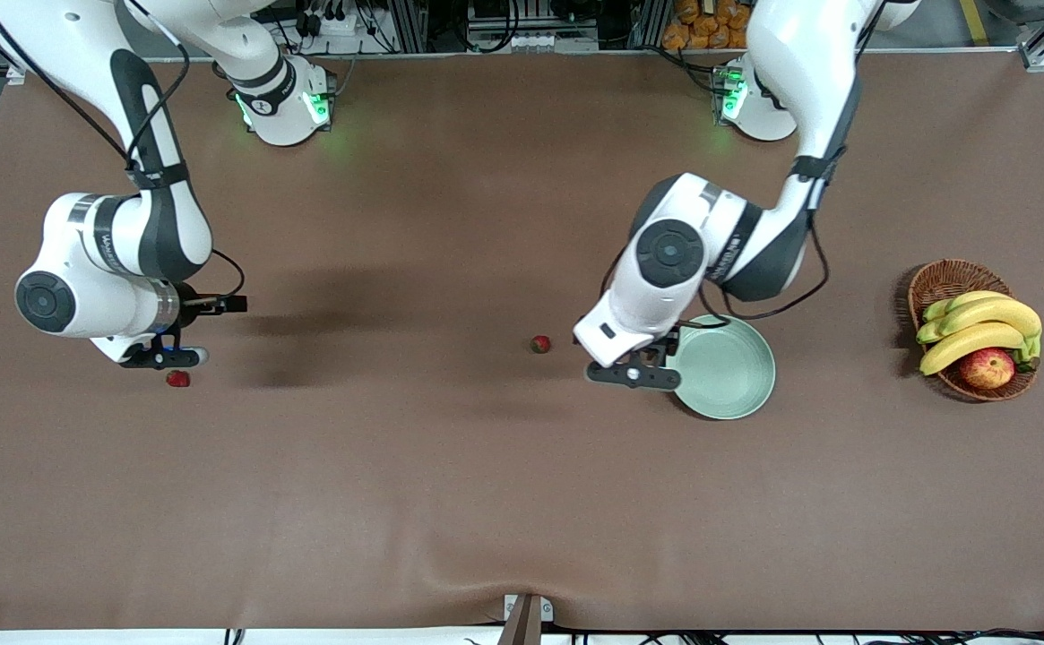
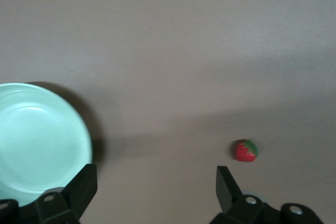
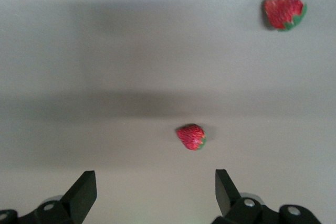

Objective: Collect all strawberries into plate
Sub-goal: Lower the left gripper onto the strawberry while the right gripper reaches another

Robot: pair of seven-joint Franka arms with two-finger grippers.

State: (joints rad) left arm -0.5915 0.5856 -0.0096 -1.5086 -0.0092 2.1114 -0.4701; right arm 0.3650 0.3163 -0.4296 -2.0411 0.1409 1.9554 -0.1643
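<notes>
The pale mint-green plate (image 1: 728, 372) lies on the brown table and shows nothing in it; it also shows in the left wrist view (image 2: 37, 140). My left gripper (image 1: 634, 374) is open and empty, well above the table at the plate's rim (image 2: 156, 195). One strawberry (image 1: 540, 344) lies beside the plate toward the right arm's end; it also shows in the left wrist view (image 2: 245, 150). My right gripper (image 1: 166, 358) is open and empty (image 3: 156, 195) over the table near a second strawberry (image 1: 178, 378) (image 3: 191, 136). A third strawberry (image 3: 283, 12) shows only in the right wrist view.
A brown wicker basket (image 1: 943, 282) with bananas (image 1: 979, 327) and a red-yellow apple (image 1: 987, 367) stands at the left arm's end of the table. The table's edge nearest the front camera (image 1: 522, 623) runs along the bottom of the front view.
</notes>
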